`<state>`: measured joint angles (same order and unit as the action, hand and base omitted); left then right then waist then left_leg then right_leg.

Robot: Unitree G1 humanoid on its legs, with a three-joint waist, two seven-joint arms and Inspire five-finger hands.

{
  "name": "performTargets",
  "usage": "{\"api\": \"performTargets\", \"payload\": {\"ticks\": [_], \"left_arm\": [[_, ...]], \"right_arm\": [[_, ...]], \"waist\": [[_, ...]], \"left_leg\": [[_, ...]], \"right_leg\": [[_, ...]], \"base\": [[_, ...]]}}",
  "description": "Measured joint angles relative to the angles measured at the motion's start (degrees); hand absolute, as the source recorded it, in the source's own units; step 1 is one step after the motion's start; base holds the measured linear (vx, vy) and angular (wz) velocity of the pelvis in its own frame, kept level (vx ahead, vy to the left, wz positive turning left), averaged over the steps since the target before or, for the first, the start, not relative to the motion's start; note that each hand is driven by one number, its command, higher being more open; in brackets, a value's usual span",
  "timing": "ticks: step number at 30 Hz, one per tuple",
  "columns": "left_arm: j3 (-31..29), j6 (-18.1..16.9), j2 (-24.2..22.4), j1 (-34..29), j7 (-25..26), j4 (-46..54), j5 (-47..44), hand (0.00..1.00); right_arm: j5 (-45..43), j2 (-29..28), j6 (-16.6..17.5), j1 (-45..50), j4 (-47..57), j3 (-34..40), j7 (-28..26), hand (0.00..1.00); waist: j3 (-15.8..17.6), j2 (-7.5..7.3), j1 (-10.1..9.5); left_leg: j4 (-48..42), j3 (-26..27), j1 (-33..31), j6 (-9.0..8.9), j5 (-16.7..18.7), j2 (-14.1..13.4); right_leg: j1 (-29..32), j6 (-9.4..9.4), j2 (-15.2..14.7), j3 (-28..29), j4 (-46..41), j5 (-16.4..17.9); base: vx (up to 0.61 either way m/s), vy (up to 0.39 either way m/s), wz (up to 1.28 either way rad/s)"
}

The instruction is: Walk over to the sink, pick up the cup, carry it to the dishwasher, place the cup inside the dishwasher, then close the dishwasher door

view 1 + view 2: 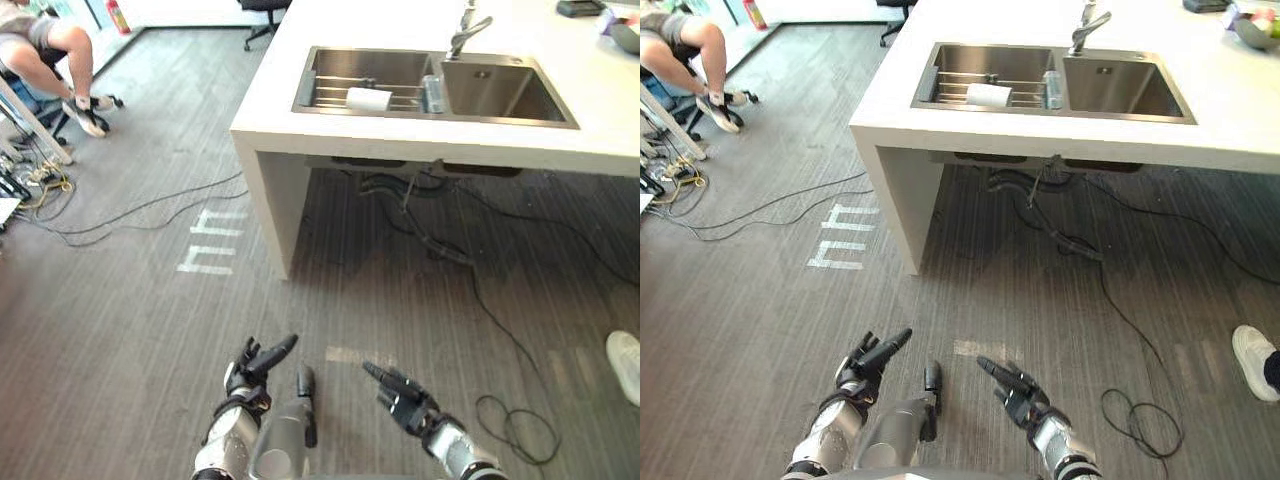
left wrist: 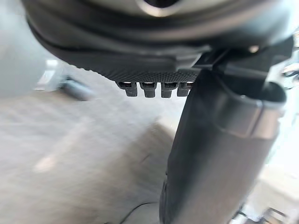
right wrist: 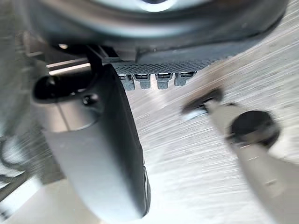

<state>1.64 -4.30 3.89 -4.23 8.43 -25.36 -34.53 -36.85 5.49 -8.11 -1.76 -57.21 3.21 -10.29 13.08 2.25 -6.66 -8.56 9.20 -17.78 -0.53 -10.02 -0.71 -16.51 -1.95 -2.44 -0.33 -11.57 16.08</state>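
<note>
While both hands hang well apart from the sink (image 1: 500, 92), the cup (image 1: 369, 98), a white cylinder, lies on its side on the wire rack (image 1: 335, 92) in the left basin. It is near the rack's clear plastic end piece at the basin divider. From the left hand (image 1: 255, 365) the cup bears toward 1 o'clock; from the right hand (image 1: 402, 398) it bears between 11 and 12 o'clock. The long axis of the cup runs along the 3-to-9 o'clock line, across the approach path. Neither hand is clearly nearer, but the right hand is judged to be more directly in line. Both hands are open, with fingers extended and relaxed, and hold nothing. The step in hand is judged to be the walk to the sink, with no grasp yet begun. The sink is set into a white tabletop (image 1: 280, 95), with a faucet (image 1: 465, 30) at 12 o'clock behind the divider. The floor (image 1: 120, 330) is grey ribbed carpet, with white tape marks (image 1: 212, 245) at 11 o'clock and cables (image 1: 420, 220) under the tabletop. A seated person (image 1: 55, 45) is at 10 o'clock and a white shoe (image 1: 625, 365) at 3 o'clock. Expect the cup to roll if nudged.
</note>
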Motion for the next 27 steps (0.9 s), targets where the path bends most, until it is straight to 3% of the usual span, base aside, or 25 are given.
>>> {"api": "performTargets", "payload": {"ticks": [1,2,5,6,7,8,10,11,12,13,14,15,17,18,19,20,21,22,24,27], "left_arm": [[-0.12,-2.07,-0.01,-1.83,0.79,7.57,1.18,1.0],[-0.35,-3.3,-0.03,-2.53,1.28,11.99,2.56,1.0],[-1.44,-5.56,-0.46,-2.76,2.04,20.59,5.95,1.0],[-1.48,-6.14,-0.69,-2.77,2.37,23.59,7.21,1.0],[-1.4,-6.21,-0.9,-2.77,2.51,26.33,8.4,1.0],[-1.35,-6.21,-0.91,-2.77,2.58,27.54,9.14,1.0],[-1.28,-6.13,-0.72,-2.69,3.39,32.02,11.44,1.0],[-1.12,-6.09,-0.82,-2.69,3.77,33.07,11.57,1.0],[-0.9,-6.06,-1.15,-2.73,4.49,35.19,11.71,1.0],[-0.42,-6.36,-1.3,-2.71,5.44,37.4,12.09,1.0],[-0.07,-6.55,-1.3,-2.63,5.7,38.57,12.08,1.0],[0.7,-7.65,-1.13,-2.28,6.32,40.34,12.17,1.0],[1.33,-9.59,-0.39,-1.17,6.65,42.11,12.15,1.0],[0.93,-10.04,0.57,0.8,6.72,42.62,12.07,1.0],[0.69,-10.33,1.04,1.78,6.8,42.62,11.93,1.0],[-0.15,-11.37,1.82,3.01,6.84,42.78,11.01,1.0],[-0.69,-12.18,2.5,3.72,6.84,43.32,9.23,1.0],[-1.33,-13.09,1.69,3.72,6.68,43.59,7.79,1.0],[-1.74,-13.66,-0.69,4.1,6.66,43.8,6.25,1.0],[0.32,-11.55,-0.59,4.76,6.68,45.97,6.75,1.0]], "right_arm": [[0.21,0.22,-0.01,-0.02,-1.54,0.5,-0.43,1.0],[0.69,0.35,-0.02,-0.24,-2.57,0.88,-0.71,1.0],[1.99,1.33,-0.03,-0.12,-4.82,1.98,-0.67,1.0],[2.55,1.95,-0.02,0.33,-5.68,3.87,-0.53,1.0],[2.76,2.59,0.0,0.86,-6.71,5.92,-0.36,1.0],[2.78,2.76,0.02,1.25,-7.03,6.99,-0.17,1.0],[3.27,1.97,1.3,1.98,-5.89,11.93,0.25,1.0],[3.3,1.82,1.65,2.07,-5.24,12.77,0.29,1.0],[3.25,1.46,2.47,2.32,-3.98,14.46,0.32,1.0],[3.2,0.92,3.28,2.91,-2.31,15.05,0.36,1.0],[3.19,0.85,3.56,3.3,-1.19,15.0,0.39,1.0],[3.23,0.65,3.82,4.29,0.89,15.07,0.52,1.0],[3.26,0.29,3.74,5.47,2.02,15.22,0.85,1.0],[3.28,-0.4,3.63,6.75,1.81,15.47,0.73,1.0],[3.29,-0.54,3.47,7.51,1.42,15.51,0.66,1.0],[3.33,-0.78,3.37,8.58,-0.19,15.4,0.57,1.0],[3.35,-1.4,3.18,9.96,-2.37,15.42,0.18,1.0],[3.2,-1.07,2.82,10.17,-3.89,16.35,-0.1,1.0],[4.83,0.61,2.53,10.78,-5.04,16.74,-0.89,1.0],[5.38,0.4,2.42,10.83,-4.76,16.76,-1.89,1.0]], "waist": [[-0.03,0.05,-0.55],[-0.06,0.1,-0.73],[-0.71,-0.13,-1.31],[-1.94,-0.24,-1.35],[-2.16,-0.24,-1.0],[-2.16,-0.25,-0.68],[-2.4,-0.89,-0.01],[-2.38,-0.92,0.07],[-2.39,-0.93,0.45],[-2.41,-0.96,1.13],[-2.41,-0.96,1.3],[-2.55,-0.77,1.79],[-3.7,-0.51,3.18],[-3.99,-1.03,3.64],[-4.08,-1.15,3.81],[-4.61,-2.05,4.46],[-5.3,-3.21,4.75],[-5.65,-2.54,4.24],[-6.44,0.15,4.23],[-6.52,0.19,4.01]], "left_leg": [[-1.63,0.37,-0.01,2.31,1.72,1.11],[-2.59,0.34,-0.04,3.21,2.79,1.53],[-4.8,0.27,-0.06,4.17,6.04,2.7],[-3.86,0.15,0.27,4.4,6.5,3.98],[-2.0,-0.03,2.19,4.87,6.86,5.34],[-1.16,-0.3,3.4,5.42,7.25,6.05],[-0.68,-0.8,7.02,5.55,9.34,7.78],[-0.85,-0.88,8.33,5.62,10.29,8.04],[-1.28,-1.13,10.94,5.7,12.08,8.22],[-2.03,-1.66,13.44,5.85,14.06,7.97],[-2.46,-1.89,14.73,5.73,15.07,7.63],[-3.21,-2.58,16.64,5.24,16.78,6.52],[-4.89,-3.98,17.54,4.02,18.81,4.57],[-6.96,-5.28,18.06,3.77,20.17,3.98],[-8.3,-5.65,18.12,3.67,21.23,3.64],[-11.14,-7.36,18.43,2.66,23.59,3.49],[-13.5,-9.04,18.98,1.2,26.53,3.82],[-14.99,-9.6,19.2,0.1,28.16,2.75],[-15.18,-11.15,19.61,-1.59,29.43,-0.5],[-11.02,-11.24,22.21,-2.37,28.82,-3.75]], "right_leg": [[0.03,0.11,-1.09,1.24,-0.71,-1.45],[0.06,0.21,-1.6,1.99,-1.31,-2.56],[2.62,1.73,-2.26,4.62,-7.64,-4.66],[6.35,3.89,-2.84,5.37,-14.65,-5.94],[10.01,12.54,-3.29,6.25,-22.76,-9.34],[11.55,18.05,-3.49,6.89,-26.82,-11.61],[21.08,17.74,-4.2,6.38,-47.88,-13.51],[23.44,17.46,-4.91,5.03,-52.07,-13.36],[27.27,15.29,-6.25,1.95,-57.09,-12.14],[30.59,10.87,-7.14,-0.99,-58.36,-9.57],[32.46,8.82,-7.21,-2.12,-57.7,-8.18],[35.39,6.07,-7.17,-4.7,-52.17,-5.39],[36.46,5.01,-6.88,-8.14,-32.16,-4.47],[35.69,4.96,-6.56,-7.34,-19.64,-6.62],[35.33,4.83,-6.52,-6.68,-15.8,-8.63],[34.42,4.87,-6.74,-5.28,-12.18,-13.81],[33.4,4.33,-7.32,-4.61,-12.91,-18.12],[33.02,2.89,-6.66,-5.22,-14.48,-14.24],[32.58,1.3,-3.99,-7.88,-15.3,-12.0],[31.49,-0.72,-0.71,-8.86,-14.24,-9.87]], "base": [[0.33,0.212,-0.02],[0.33,0.205,0.02],[0.26,0.146,0.08],[0.32,0.149,0.19],[0.33,0.145,0.25],[0.35,0.141,0.26],[0.36,0.124,0.17],[0.38,0.071,0.02],[0.25,0.011,0.04],[0.36,-0.009,0.06],[0.28,-0.062,0.11],[0.33,-0.112,0.23],[0.3,-0.14,0.43],[0.29,-0.151,0.48],[0.4,-0.231,0.64],[0.52,-0.389,0.7],[0.52,-0.42,0.57],[0.43,-0.375,0.34],[0.34,-0.296,0.17],[0.25,-0.279,-0.05]]}}
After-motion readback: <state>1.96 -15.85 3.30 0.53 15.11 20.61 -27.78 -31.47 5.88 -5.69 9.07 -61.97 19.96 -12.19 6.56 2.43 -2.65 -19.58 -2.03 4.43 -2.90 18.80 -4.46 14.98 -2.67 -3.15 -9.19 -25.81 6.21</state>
